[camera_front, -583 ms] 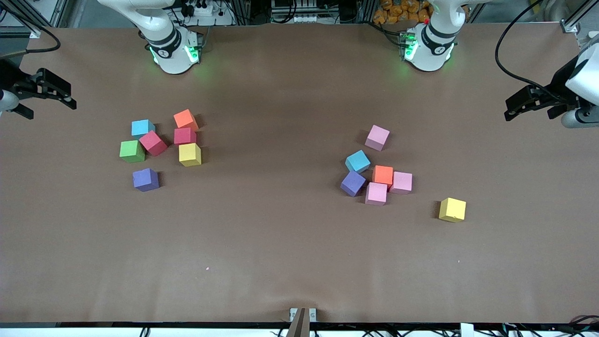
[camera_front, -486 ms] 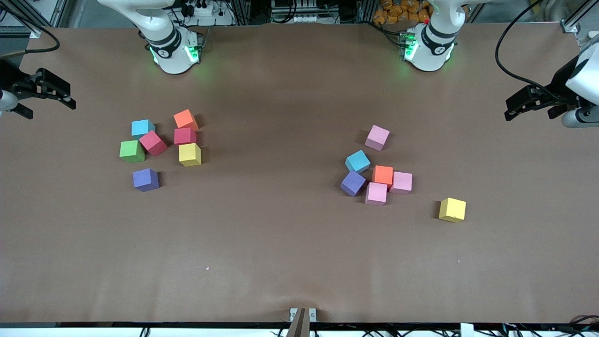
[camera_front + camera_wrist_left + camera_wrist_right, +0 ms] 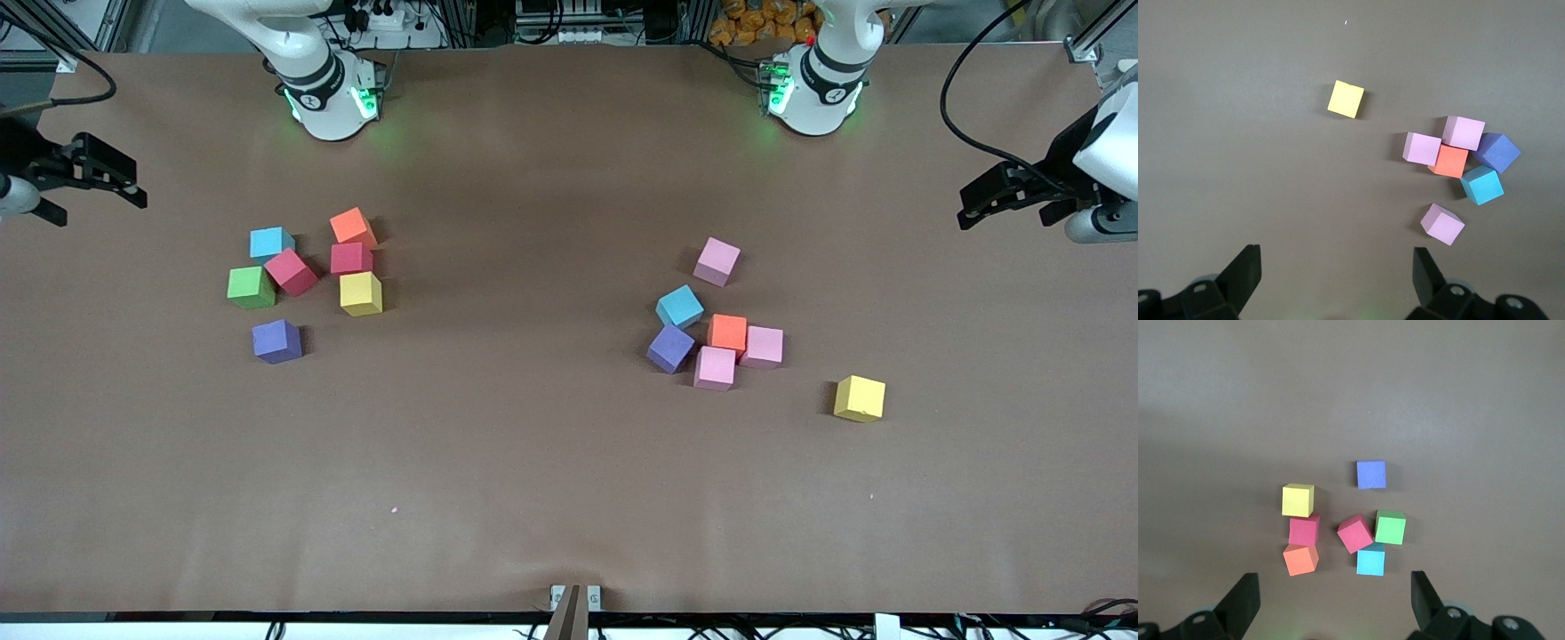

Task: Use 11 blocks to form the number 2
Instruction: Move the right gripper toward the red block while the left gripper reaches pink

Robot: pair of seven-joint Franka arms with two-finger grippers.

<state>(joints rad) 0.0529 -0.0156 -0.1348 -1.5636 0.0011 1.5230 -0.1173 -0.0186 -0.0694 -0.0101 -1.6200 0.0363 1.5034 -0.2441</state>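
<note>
Open grippers; blocks scattered, unaligned

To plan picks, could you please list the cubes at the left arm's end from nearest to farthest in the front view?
yellow foam cube, pink foam cube, second pink and blue foam cubes about level, orange foam cube, light blue foam cube, lone pink foam cube

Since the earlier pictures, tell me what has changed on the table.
Nothing visibly changed. The blocks lie in the same two loose groups, one toward each arm's end, no digit begun. The left gripper and right gripper still wait open over the table's ends, holding nothing.
</note>
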